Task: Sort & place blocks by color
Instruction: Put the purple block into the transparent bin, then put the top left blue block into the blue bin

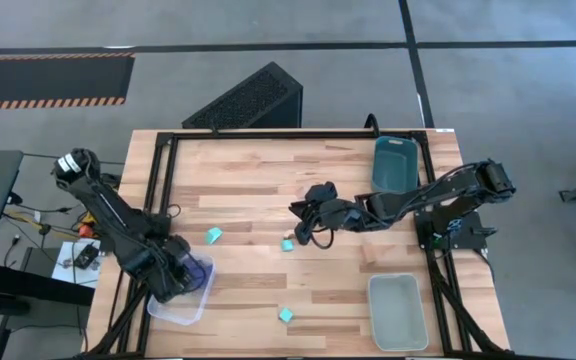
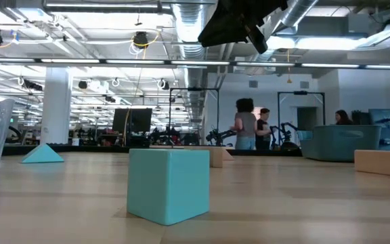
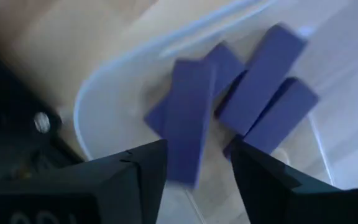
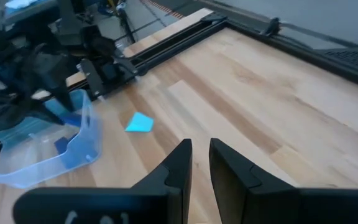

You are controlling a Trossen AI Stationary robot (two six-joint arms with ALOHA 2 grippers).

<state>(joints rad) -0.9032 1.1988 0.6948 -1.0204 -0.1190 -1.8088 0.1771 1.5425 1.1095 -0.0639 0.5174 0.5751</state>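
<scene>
The dark blue-purple blocks (image 3: 253,87) lie in a loose heap inside a clear bin (image 1: 183,295) at the near left corner of the desk (image 1: 268,170). The left wrist view shows four or five of these bars lying across one another on the bin's floor. One bar (image 3: 188,118) lies in line with the gap between the left gripper's (image 3: 197,168) fingers; whether it is touched cannot be told. That gripper hangs over the bin with its jaws parted partway and nothing visibly clamped between them.

Three light teal blocks lie out on the bare wood. One (image 1: 214,234) sits near the clear bin. A second (image 1: 288,244) lies near the middle of the desk. A third (image 1: 285,314) rests towards the near edge. In the low view a teal cube (image 2: 168,183) stands close to the camera, and a teal wedge (image 2: 43,154) lies farther off beside the clear bin's wall. Tan blocks (image 2: 382,163) rest on the wood farther back.

The right gripper (image 4: 200,155) reaches in over the middle of the desk, raised above the wood beside the second teal block. Its jaws are nearly closed, with a thin gap left, and they hold nothing.

A teal bin (image 1: 393,163) stands at the far right of the desk. A pale bin (image 1: 398,312) stands at the near right. People (image 2: 252,125) stand in the room behind.
</scene>
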